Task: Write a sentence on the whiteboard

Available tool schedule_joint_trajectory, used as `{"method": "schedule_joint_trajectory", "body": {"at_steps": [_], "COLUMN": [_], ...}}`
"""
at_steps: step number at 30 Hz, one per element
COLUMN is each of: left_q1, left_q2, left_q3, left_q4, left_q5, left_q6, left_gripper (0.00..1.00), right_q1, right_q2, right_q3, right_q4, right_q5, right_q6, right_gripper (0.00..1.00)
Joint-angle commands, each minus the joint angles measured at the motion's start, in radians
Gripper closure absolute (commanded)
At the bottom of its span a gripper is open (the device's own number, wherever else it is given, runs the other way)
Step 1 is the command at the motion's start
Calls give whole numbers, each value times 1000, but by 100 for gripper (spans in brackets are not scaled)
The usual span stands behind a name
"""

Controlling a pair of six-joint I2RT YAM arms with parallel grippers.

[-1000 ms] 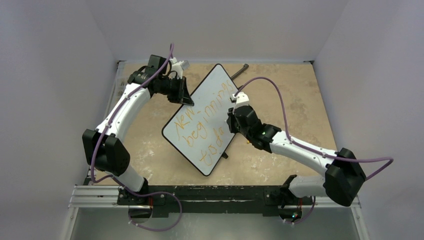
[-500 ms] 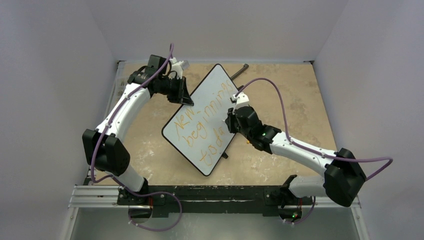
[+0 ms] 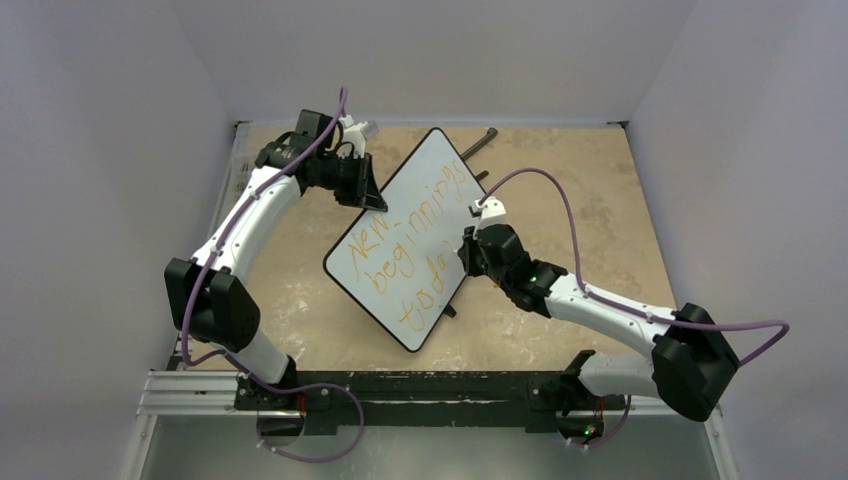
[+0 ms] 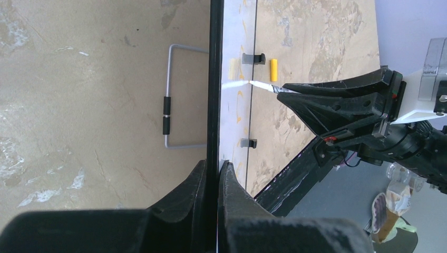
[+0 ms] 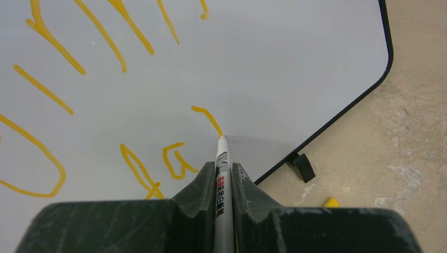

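Orange sentence in three slanted lines on whiteboard, centre of top view, board set diagonally from upper right to lower left. Tilt of board not readable from above.

Left gripper closed on board's black rim, upper-left edge in top view; board seen edge-on between the fingers in left wrist view. Thin wire stand left of the rim in that view, on beige table.

Right gripper clamped on pen, barrel between both fingers, tip touching the white surface at the end of a short orange stroke. Contact spot near board's lower-right rim, close to a rounded corner.

End of third line hidden under right gripper and wrist in top view.

Black foot on the rim just right of the pen tip. Small yellow cap on table beside that foot, apart from the board. Dark rod on table at board's far corner, partly behind it.
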Motion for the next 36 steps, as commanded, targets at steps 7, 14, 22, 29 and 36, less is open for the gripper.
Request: {"method": "schedule_joint_trajectory", "body": {"at_steps": [7, 14, 22, 29, 36], "left_q1": [12, 12, 12, 12, 12], "left_q2": [8, 10, 12, 10, 8], "left_q3": [16, 18, 16, 18, 18], "left_q4": [-23, -24, -25, -24, -27], "left_q5": [-162, -163, -162, -162, -162], "left_q6": [46, 47, 47, 48, 49], "left_gripper": [100, 100, 100, 100, 100], "right_q1": [6, -6, -21, -35, -40], "right_q2": [50, 96, 146, 177, 194], "right_q3": [59, 119, 200, 264, 308], "right_q4": [-40, -47, -49, -50, -58], "right_q5": [31, 39, 36, 24, 18], "right_q6": [-2, -27, -62, -82, -96], "right_gripper": [100, 100, 100, 100, 100]}}
